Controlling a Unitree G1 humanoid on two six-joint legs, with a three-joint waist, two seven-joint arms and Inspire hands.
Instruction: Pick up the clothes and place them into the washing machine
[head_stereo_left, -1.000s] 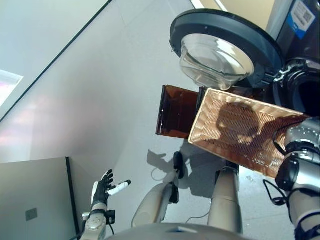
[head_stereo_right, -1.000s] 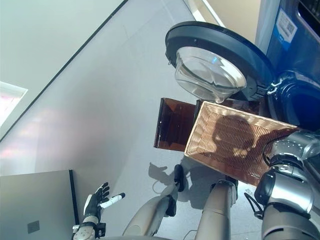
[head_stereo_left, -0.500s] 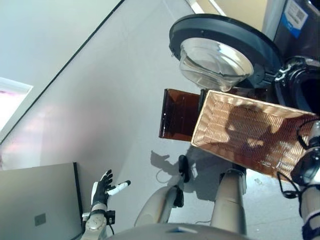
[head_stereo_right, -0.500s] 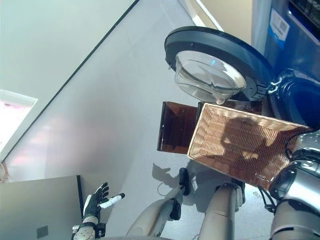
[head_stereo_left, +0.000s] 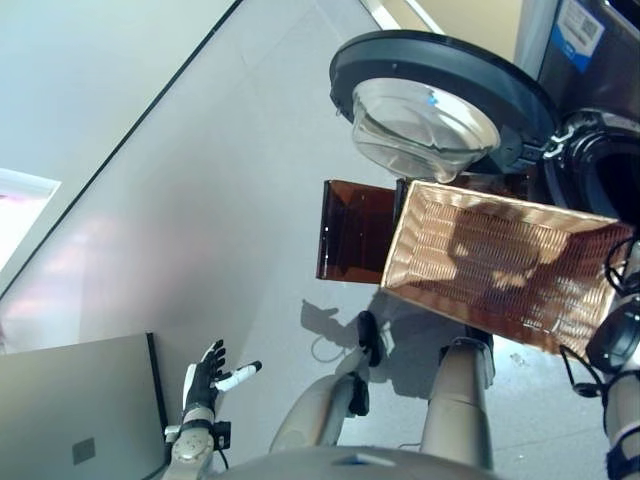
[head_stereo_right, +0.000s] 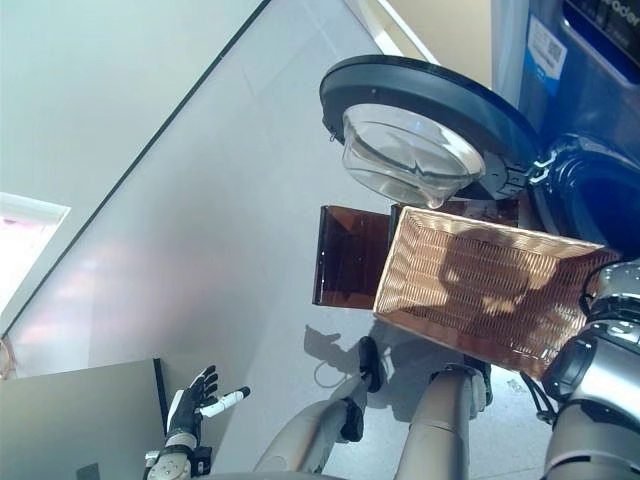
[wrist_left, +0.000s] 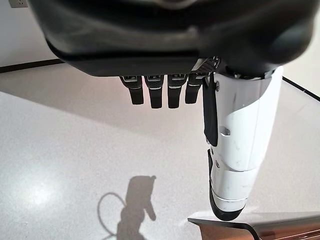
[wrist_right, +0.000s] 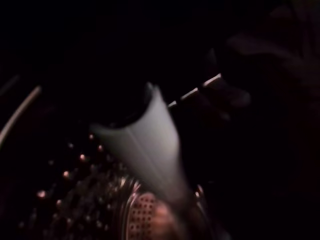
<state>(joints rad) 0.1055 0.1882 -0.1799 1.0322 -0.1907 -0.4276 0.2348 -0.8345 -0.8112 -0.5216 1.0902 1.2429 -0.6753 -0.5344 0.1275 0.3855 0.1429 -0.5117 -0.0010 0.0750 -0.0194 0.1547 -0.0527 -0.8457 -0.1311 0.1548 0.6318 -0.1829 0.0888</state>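
Grey floor (head_stereo_left: 200, 200) under left hand (head_stereo_left: 203, 382), fingers relaxed; right hand's fingers unreadable inside washing machine (head_stereo_left: 600, 160).

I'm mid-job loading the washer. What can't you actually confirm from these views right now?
- Right hand: in both eye views the arm runs off the right edge into the washing machine; its fingers don't show.
- Clothes: the right wrist view is dark and blurred; a pale shape shows, identity unclear.
- Drum contents: hidden in darkness.
- Wicker basket: looks empty; far corner hidden by the arm.

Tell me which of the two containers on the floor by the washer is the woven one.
The wicker basket, pale, woven and nearer the washing machine's opening. The other, a brown translucent bin, is smooth-walled and lies beside it, farther from the machine.
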